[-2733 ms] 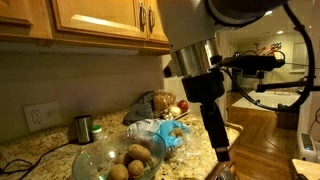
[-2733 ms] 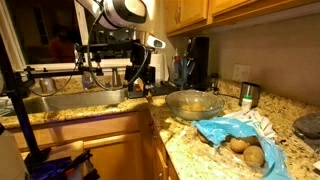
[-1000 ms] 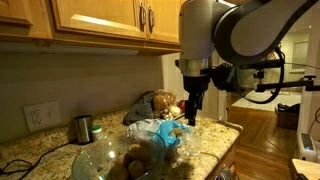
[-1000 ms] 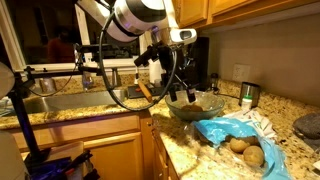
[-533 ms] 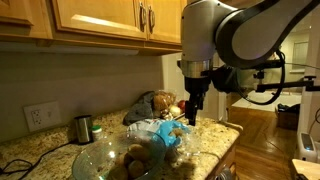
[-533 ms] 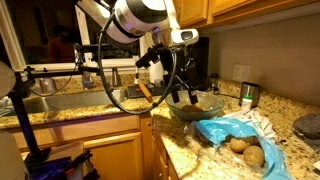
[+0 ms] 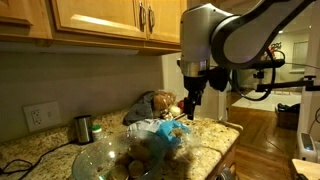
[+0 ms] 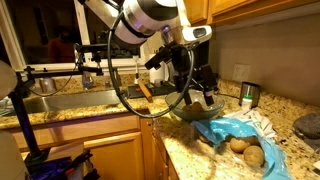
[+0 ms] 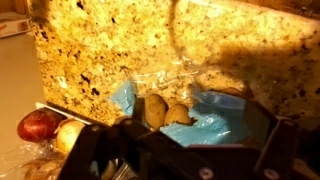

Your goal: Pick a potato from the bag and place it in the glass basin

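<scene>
The hand, wide open, hangs above the crinkled blue bag beside the round glass basin.

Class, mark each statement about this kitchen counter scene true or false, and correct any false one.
1. The gripper is open and holds nothing. True.
2. The bag is empty. False: potatoes lie in it.
3. The glass basin has potatoes in it. True.
4. The dark cup stands inside the glass basin. False: it stands on the counter, apart from the basin.
</scene>
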You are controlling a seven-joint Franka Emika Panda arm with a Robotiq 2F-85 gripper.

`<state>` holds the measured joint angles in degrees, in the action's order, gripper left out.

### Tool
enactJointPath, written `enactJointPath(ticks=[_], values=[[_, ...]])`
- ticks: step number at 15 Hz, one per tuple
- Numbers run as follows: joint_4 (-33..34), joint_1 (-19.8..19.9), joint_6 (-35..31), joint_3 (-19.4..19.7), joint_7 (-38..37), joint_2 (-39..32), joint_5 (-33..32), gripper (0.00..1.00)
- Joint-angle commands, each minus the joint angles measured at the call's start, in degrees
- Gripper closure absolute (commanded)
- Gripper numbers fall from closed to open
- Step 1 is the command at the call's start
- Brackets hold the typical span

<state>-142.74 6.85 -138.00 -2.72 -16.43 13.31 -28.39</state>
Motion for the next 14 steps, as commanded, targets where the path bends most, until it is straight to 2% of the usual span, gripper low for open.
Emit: enactJointPath(ticks=[1, 3, 8, 14], values=[[1.23, 2.46, -4.19, 1.73, -1.93, -2.43, -4.61, 0.0], [1.42, 3.39, -6.46, 3.11, -1.86, -3.65, -5.59, 0.0], [2.52, 3.88, -11.64, 7.83, 3.44, -7.19, -0.88, 0.0], [5.18, 3.09, -13.52, 11.28, 14.65, -9.97, 10.8, 0.0]])
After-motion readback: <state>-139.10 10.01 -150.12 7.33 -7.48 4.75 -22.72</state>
